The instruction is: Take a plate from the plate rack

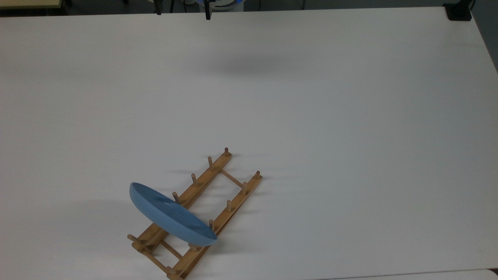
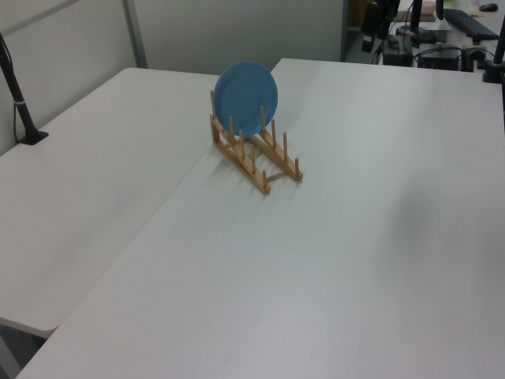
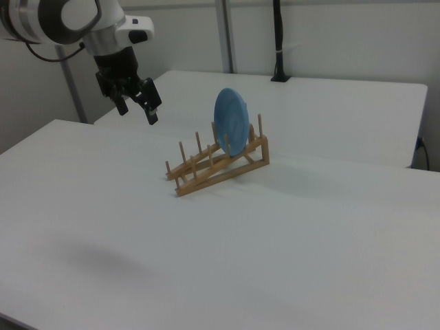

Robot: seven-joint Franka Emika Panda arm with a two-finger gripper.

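In the right view, the arm (image 3: pixel 62 20) reaches in from the right view's upper left, its wrist bent downward. The gripper (image 3: pixel 136 106) hangs in the air, its 2 black fingers (image 3: pixel 152 111) spread apart, holding nothing.

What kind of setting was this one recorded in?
Probably a lab or office workroom: a plain white table with partition walls behind, a desk with computer gear at the back, and a robot arm's gripper near a plate rack holding a blue plate.
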